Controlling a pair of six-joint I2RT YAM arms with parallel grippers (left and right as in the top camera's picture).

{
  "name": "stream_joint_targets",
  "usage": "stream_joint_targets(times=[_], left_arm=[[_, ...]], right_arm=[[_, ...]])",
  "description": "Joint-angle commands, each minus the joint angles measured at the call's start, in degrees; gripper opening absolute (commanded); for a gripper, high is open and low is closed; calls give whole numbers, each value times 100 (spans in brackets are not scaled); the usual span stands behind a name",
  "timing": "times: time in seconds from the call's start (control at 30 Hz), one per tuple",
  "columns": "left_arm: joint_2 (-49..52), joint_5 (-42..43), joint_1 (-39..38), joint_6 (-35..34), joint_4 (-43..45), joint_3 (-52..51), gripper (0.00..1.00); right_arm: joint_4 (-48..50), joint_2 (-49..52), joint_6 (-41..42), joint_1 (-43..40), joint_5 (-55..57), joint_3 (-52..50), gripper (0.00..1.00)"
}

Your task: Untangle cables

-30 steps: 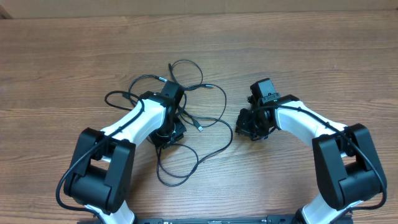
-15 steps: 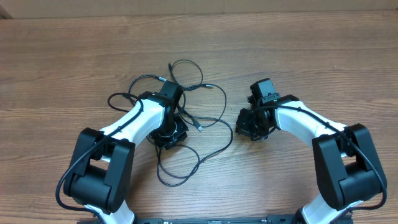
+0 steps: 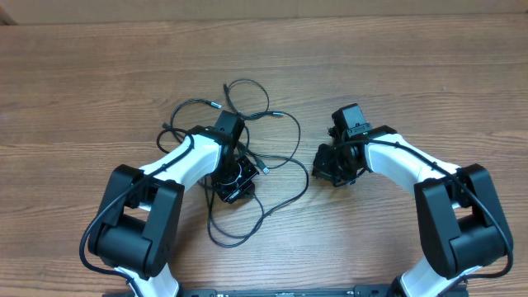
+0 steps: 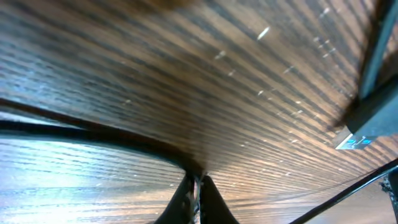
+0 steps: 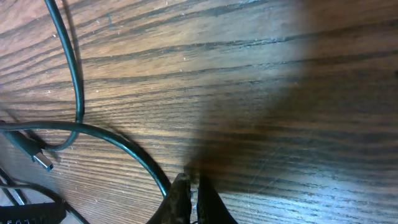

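Two arms are seen at a wooden table (image 3: 412, 66), and two grippers are counted, one on each. Several thin black cables (image 3: 256, 116) lie in one loose tangle between them, left of the table's middle. How many separate cords make it up cannot be told, since the loops cross one another. Three small plug tips (image 3: 266, 169) can be counted from overhead, two at the far side of the tangle and one near its middle. The left gripper (image 3: 237, 180) is set down inside the tangle, and its fingers are pressed together. In the left wrist view one cable is seen running in from the left and ending between the tips, so it appears to be pinched there. The right gripper (image 3: 332, 169) is placed at the right edge of the tangle, with its fingers likewise drawn tight. In the right wrist view one curved cable is led straight to the tips but seems to pass outside the left one. One plug tip is shown lying loose on the wood to their left.
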Motion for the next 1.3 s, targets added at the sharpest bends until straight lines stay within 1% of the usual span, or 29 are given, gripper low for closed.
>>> stream_joint_targets(times=[0.0,0.27,0.5,0.6,0.67,0.83,0.9,0.93,0.97,1.07,1.17,1.27], left_arm=[[136,-538,-42,-457,20,-72,4],[136,-1416,-42,-1414,-74,-72,4],[133,-1464,-42,-1471,-260,-24,4],[133,-1552,-42,-1469,-636,162,4],[133,-1794,-42,-1471,-1099,407,4],[133,-2968,-44,-1705,-2293,1069,4],[133,-3239,-44,-1648,-2470,1220,4],[131,-3283,-44,-1523,-2479,1259,4],[133,-3265,-44,-1405,-2465,1274,4],[133,-3071,-44,-1126,-2417,1279,4],[133,-2758,-44,-717,-2269,1279,4],[133,-2533,-42,-332,-2031,1279,4]], right_arm=[[2,35,7,7,232,-37,5],[0,35,7,7,232,-37,5],[2,35,7,7,234,-37,5],[2,35,7,7,234,-37,6],[2,35,7,7,234,-37,6],[2,35,7,7,236,-37,6],[4,35,7,7,236,-37,10],[7,35,7,7,236,-37,13],[11,35,7,7,234,-37,18],[13,35,7,7,229,-37,33],[-4,35,7,7,227,-37,37],[-68,35,7,7,48,-37,47]])
